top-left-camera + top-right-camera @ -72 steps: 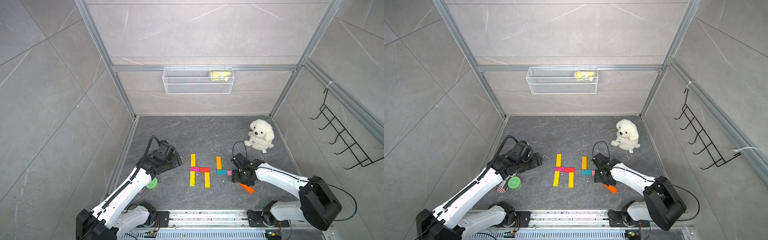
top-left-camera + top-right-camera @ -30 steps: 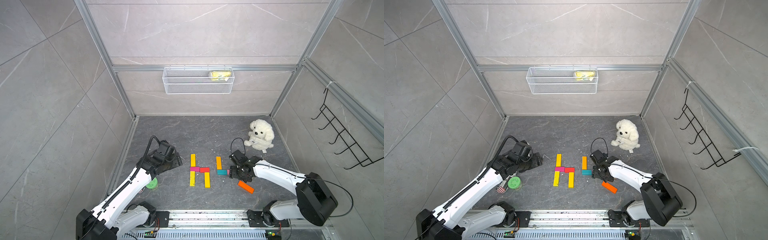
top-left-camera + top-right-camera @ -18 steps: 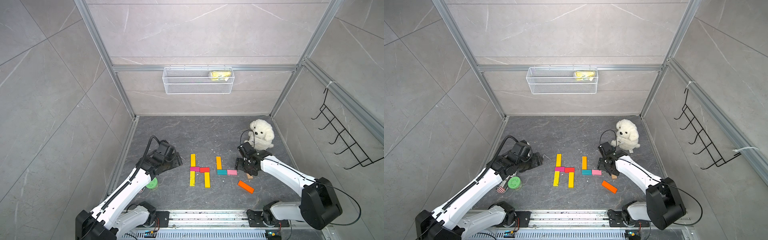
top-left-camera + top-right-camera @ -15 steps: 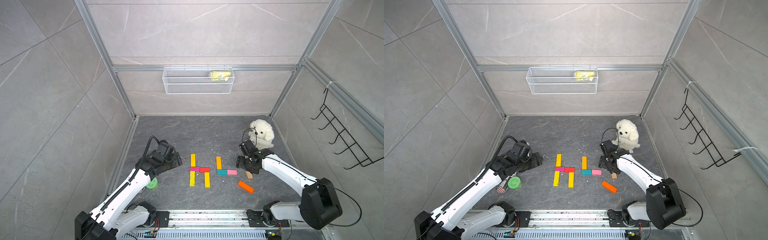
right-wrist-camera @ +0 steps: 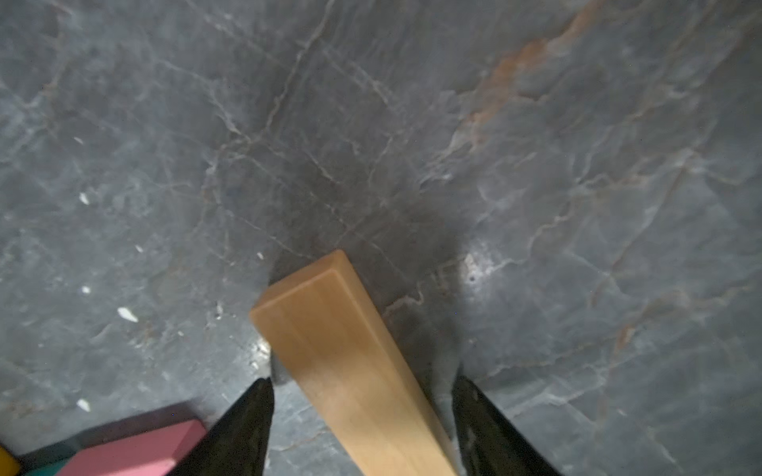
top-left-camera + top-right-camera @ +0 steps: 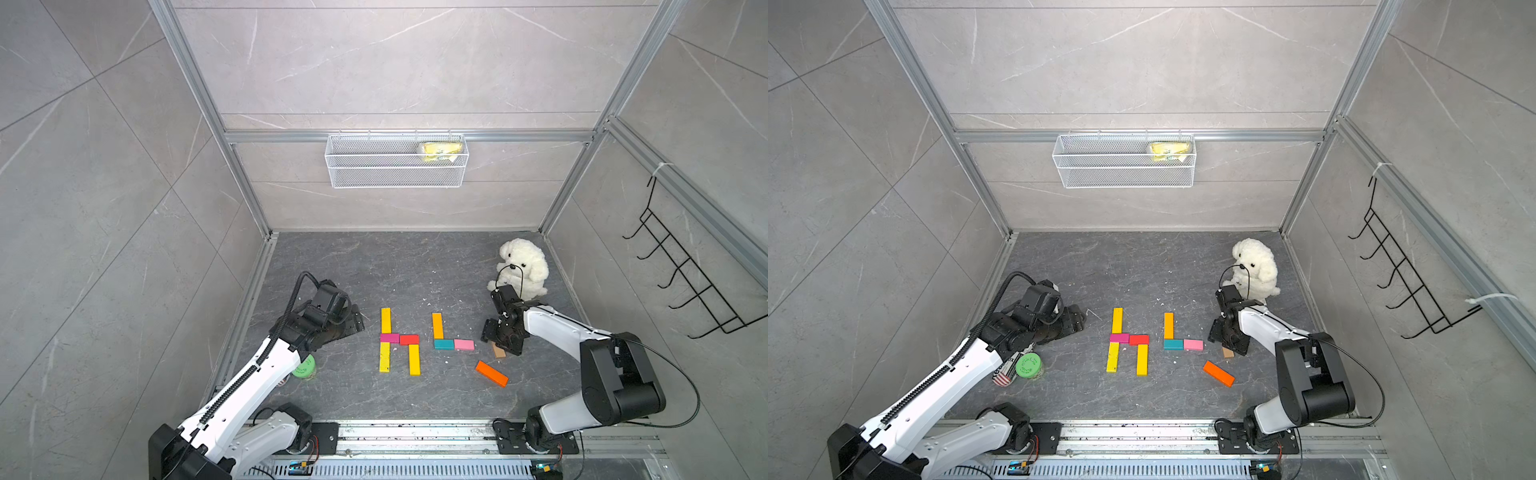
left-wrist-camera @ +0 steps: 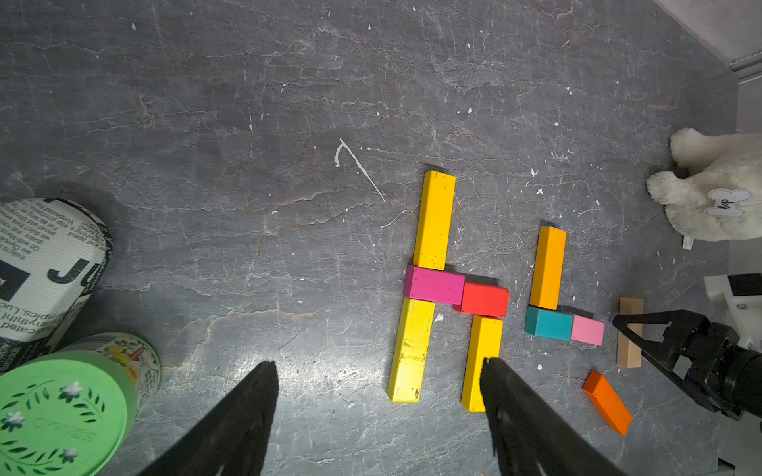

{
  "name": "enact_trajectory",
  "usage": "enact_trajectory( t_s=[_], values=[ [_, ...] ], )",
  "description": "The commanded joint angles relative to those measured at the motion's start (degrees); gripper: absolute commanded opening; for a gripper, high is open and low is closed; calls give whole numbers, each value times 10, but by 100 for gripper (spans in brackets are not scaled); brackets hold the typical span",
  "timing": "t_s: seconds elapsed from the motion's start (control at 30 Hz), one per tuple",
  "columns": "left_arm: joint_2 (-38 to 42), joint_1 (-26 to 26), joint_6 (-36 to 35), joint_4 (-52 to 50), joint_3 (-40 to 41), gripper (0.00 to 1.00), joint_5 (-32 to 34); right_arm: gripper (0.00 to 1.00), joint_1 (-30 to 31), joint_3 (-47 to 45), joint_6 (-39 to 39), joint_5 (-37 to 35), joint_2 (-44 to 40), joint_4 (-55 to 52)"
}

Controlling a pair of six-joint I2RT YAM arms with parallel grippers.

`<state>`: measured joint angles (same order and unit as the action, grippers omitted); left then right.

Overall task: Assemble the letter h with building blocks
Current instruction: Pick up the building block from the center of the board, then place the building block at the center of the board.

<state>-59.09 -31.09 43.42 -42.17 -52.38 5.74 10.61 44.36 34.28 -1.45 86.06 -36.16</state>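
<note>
The building blocks lie flat on the dark floor. Yellow bars, a magenta block and a red block form one figure. Right of it an amber bar, a teal block and a pink block make an L. A tan bar lies between the jaws of my right gripper, which is open, with floor showing on both sides of the bar. An orange bar lies loose nearer the front. My left gripper stands open and holds nothing, left of the yellow bars.
A green-lidded can and a newsprint-patterned cylinder sit by my left arm. A white plush dog sits behind my right gripper. A wire basket hangs on the back wall, a black hook rack on the right wall.
My right gripper left the pink block beside the teal one, moved right and came down over the tan bar, its jaws narrower than before. The left arm has not moved.
</note>
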Motion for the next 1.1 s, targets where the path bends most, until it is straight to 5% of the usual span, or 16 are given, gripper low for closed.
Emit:
enact_trajectory(
  t_s=[0.0,0.23,0.5,0.67,0.83,1.07],
  values=[
    [-5,4,-18,-1,-27,82,-2,57,-10,-11,-5,17,8,14],
    [-8,4,-16,2,-28,82,1,22,-16,-10,-5,19,10,13],
    [-3,5,-15,-2,-25,82,10,12,0,9,-27,25,-111,-69],
    [-3,6,-2,5,-21,82,19,12,156,22,32,5,-183,-128],
    [-17,5,8,11,-25,81,6,11,332,7,134,-13,-157,-94],
    [-16,6,4,-1,-32,82,8,12,440,9,187,-14,-60,-35]
  ],
)
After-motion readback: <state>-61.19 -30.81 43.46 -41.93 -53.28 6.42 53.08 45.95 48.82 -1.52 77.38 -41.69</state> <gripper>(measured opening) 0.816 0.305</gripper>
